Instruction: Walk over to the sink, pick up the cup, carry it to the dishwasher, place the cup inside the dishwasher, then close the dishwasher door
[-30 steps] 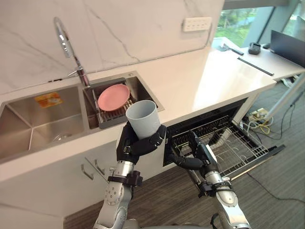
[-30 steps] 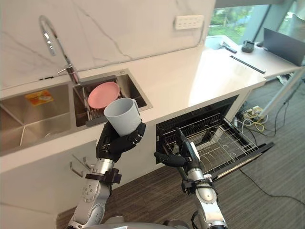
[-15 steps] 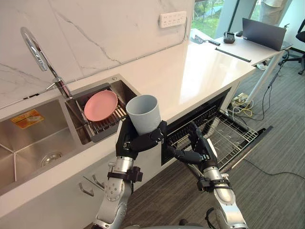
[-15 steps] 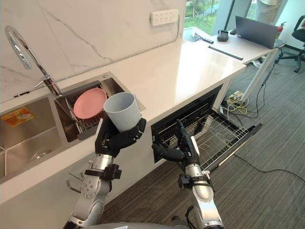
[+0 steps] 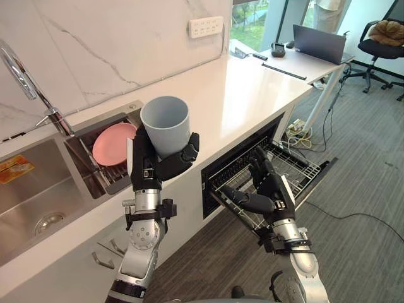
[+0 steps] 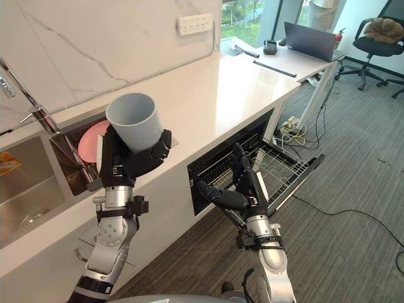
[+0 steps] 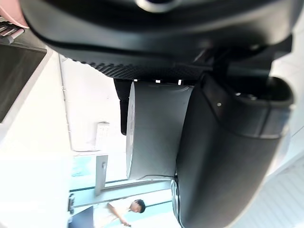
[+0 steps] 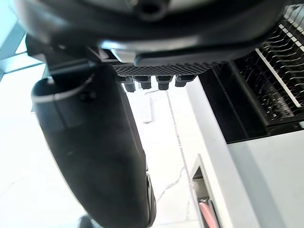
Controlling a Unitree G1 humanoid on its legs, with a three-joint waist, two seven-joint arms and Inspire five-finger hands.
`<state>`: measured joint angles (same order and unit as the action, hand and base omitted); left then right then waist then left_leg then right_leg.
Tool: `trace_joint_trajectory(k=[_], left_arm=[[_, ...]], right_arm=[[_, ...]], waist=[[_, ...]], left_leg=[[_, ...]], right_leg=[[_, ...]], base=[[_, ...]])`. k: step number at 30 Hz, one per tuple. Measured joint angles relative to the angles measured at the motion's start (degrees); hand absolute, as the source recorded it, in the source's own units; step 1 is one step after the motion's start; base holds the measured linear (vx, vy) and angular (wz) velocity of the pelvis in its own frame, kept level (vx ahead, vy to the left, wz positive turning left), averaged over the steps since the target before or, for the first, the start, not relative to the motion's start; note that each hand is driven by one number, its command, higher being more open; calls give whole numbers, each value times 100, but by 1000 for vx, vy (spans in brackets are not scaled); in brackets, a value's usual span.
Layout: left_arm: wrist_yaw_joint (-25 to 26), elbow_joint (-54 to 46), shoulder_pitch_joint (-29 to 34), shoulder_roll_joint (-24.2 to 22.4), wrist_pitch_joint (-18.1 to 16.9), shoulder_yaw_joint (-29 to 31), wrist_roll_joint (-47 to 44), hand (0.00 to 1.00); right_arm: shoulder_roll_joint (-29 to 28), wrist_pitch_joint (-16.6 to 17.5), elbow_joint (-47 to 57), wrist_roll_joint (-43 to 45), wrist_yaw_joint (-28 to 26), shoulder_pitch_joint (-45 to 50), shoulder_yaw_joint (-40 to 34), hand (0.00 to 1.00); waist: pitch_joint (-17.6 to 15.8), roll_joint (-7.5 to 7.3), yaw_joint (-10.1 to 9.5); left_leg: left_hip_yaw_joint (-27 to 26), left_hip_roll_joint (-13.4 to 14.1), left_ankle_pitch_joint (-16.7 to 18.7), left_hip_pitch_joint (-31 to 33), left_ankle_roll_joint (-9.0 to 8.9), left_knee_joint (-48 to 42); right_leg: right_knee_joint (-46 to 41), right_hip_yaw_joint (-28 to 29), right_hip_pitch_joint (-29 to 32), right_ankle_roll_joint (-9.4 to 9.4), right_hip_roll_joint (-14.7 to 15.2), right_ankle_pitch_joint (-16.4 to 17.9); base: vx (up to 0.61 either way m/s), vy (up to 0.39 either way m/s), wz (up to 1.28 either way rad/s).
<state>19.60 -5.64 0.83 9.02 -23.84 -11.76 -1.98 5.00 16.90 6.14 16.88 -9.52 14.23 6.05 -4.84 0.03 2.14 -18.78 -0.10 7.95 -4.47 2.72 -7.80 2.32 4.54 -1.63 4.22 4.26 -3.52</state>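
Note:
A light blue-grey cup (image 5: 165,123) stands upright in my left hand (image 5: 154,167), whose fingers and thumb curl round its lower half, held above the counter's front edge beside the sink (image 5: 38,189). The left wrist view has the cup (image 7: 156,128) tight against the palm behind the thumb (image 7: 228,152). My right hand (image 5: 268,192) is open and holds nothing, low in front of the dishwasher (image 5: 252,158). The dishwasher door is down and its wire rack (image 5: 297,167) is pulled out. Past the right hand's thumb (image 8: 95,142), the right wrist view catches the rack (image 8: 280,71).
A pink plate (image 5: 113,134) lies on a drain rack in the sink, with the faucet (image 5: 25,82) behind it. The white counter (image 5: 240,95) runs right to a desk with a laptop (image 5: 315,44). Cables (image 5: 300,129) lie on the floor; an office chair (image 5: 385,38) and a person (image 5: 328,7) stand beyond.
The camera has swung right: sink and faucet have slid toward the left edge, and more of the dishwasher and office shows. The cup stays in my left hand, now higher in view.

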Motion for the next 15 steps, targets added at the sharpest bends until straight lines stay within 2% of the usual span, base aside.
trace_joint_trajectory(k=[6, 15], left_arm=[[56, 236, -3, 0, 297, -120, 476, 0], [-142, 396, -14, -41, 426, -527, 784, 0]], right_arm=[[8, 100, 339, 231, -370, -5, 168, 100], [52, 128, 623, 326, -375, -104, 460, 100]], waist=[[8, -4, 12], [201, -31, 2]], left_leg=[[-15, 0, 0, 1, 0, -16], [122, -4, -3, 26, 4, -17]], right_leg=[[61, 35, -7, -36, 2, -20], [185, 34, -33, -74, 0, -69]], base=[[-29, -20, -4], [-5, -15, -1]])
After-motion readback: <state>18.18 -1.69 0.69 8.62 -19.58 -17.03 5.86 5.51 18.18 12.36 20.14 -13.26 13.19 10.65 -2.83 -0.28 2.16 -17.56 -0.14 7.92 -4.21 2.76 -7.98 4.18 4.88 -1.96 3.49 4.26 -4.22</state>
